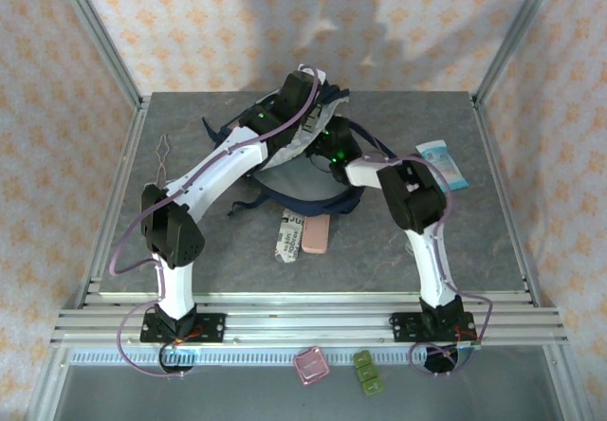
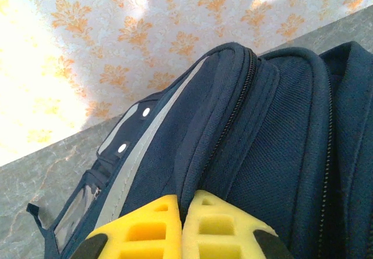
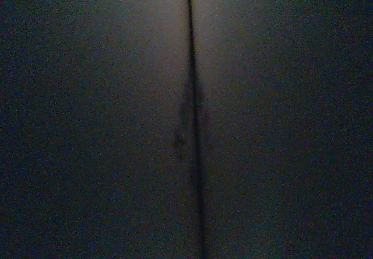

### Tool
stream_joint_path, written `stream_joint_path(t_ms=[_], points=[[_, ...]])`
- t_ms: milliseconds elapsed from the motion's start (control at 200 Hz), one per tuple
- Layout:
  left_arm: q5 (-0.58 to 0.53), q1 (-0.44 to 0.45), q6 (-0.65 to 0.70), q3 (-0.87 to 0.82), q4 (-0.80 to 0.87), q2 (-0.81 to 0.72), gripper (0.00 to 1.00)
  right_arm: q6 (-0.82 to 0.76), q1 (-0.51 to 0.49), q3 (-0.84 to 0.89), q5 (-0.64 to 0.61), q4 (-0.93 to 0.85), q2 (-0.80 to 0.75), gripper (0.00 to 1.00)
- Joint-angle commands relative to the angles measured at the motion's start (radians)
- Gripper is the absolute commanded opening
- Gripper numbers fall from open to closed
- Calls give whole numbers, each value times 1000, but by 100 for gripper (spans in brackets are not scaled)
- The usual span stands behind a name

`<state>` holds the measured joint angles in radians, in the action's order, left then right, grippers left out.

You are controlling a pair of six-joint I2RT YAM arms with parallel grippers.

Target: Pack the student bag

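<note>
Two arms reach to the student bag (image 1: pixel 302 188), which lies at the centre rear of the worktop (image 1: pixel 247 262). Left fingers (image 2: pixel 148 230) are pressed together on a fold of the bag's navy fabric. The right arm (image 1: pixel 417 203) dips into the bag's opening; its wrist view is dark, so whether the right fingers are apart or together cannot be told. One flat pink item (image 1: pixel 316 233) and one printed packet (image 1: pixel 288 236) lie side by side just in front of the bag.
</note>
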<state>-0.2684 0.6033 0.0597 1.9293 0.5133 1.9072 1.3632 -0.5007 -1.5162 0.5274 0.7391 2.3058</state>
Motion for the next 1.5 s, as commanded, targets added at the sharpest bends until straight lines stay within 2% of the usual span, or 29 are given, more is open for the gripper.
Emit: stream_joint_path(t_ms=[0,45,85,165,295,716,861,1001,1106,1186,1296,1316,1356,1381,1442,1492], points=[[-3,19,-51,55,-90,-5,0,4,-15,-223,-28,-139,91,24],[0,19,-62,48,-95,-6,0,-13,-15,-291,-12,-213,121,37],[0,19,-71,41,-98,-5,0,-36,-15,-323,10,-272,132,45],[1,19,-83,29,-107,-6,0,-103,-13,-281,27,-358,83,60],[-6,18,-94,8,-122,-6,0,-215,2,-62,14,-394,-103,66],[-17,3,-161,-21,-130,36,0,-464,54,437,61,-511,-588,68],[5,-4,-250,-25,-154,57,0,-569,59,581,-12,-594,-783,68],[65,-14,-375,100,-139,144,0,-674,59,651,-125,-716,-953,66],[89,-13,-466,231,-133,237,0,-710,57,674,-158,-779,-1012,62],[68,-8,-526,322,-127,306,0,-727,44,679,-139,-802,-1013,55],[66,-10,-609,359,-159,356,0,-749,-8,677,-133,-798,-979,53],[81,-12,-618,359,-163,362,7,-752,-19,674,-138,-799,-969,53],[102,-13,-631,358,-162,364,31,-759,-39,668,-147,-798,-948,53],[111,-13,-638,354,-151,362,41,-760,-50,665,-151,-795,-935,54],[134,-14,-639,306,-135,323,51,-756,-68,669,-155,-774,-912,55],[140,-17,-634,197,-157,248,54,-750,-78,678,-151,-747,-901,55]])
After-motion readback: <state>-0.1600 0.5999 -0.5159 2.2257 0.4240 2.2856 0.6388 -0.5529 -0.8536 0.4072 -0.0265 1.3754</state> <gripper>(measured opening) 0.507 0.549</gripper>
